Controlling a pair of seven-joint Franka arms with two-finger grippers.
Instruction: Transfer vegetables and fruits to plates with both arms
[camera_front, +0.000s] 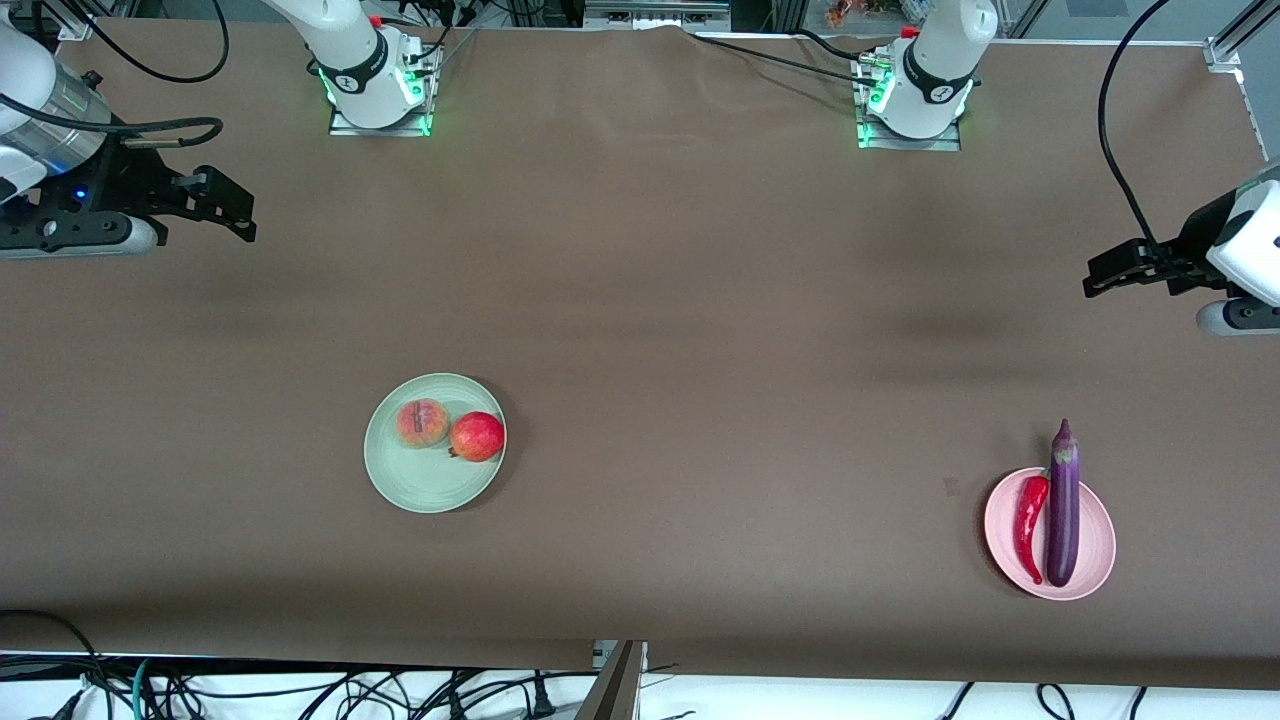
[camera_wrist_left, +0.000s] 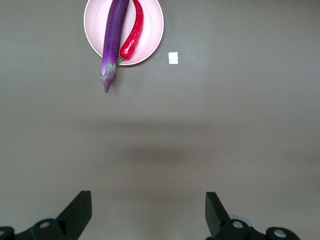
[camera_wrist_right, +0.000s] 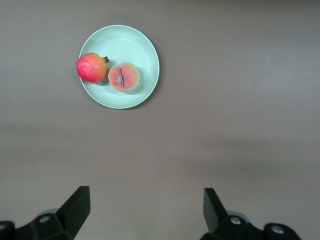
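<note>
The mint green plate (camera_front: 430, 480) holds the peach (camera_front: 422, 422) and the red pomegranate (camera_front: 477, 437) side by side; they also show in the right wrist view: plate (camera_wrist_right: 130, 42), peach (camera_wrist_right: 124, 77), pomegranate (camera_wrist_right: 92, 67). The pink plate (camera_front: 1095, 550) holds the purple eggplant (camera_front: 1063, 505), its cap end jutting over the rim, and the red chili (camera_front: 1029, 525) beside it; in the left wrist view: plate (camera_wrist_left: 150, 30), eggplant (camera_wrist_left: 113, 40), chili (camera_wrist_left: 132, 32). My left gripper (camera_front: 1100, 272) is open and empty, up over bare table at the left arm's end. My right gripper (camera_front: 235, 205) is open and empty, up over bare table at the right arm's end.
A brown cloth covers the table (camera_front: 700, 350). A small pale square tag (camera_wrist_left: 173, 58) lies on the cloth beside the pink plate. Both arm bases (camera_front: 378, 85) (camera_front: 915, 95) stand along the table's edge farthest from the front camera. Cables hang by the nearest edge.
</note>
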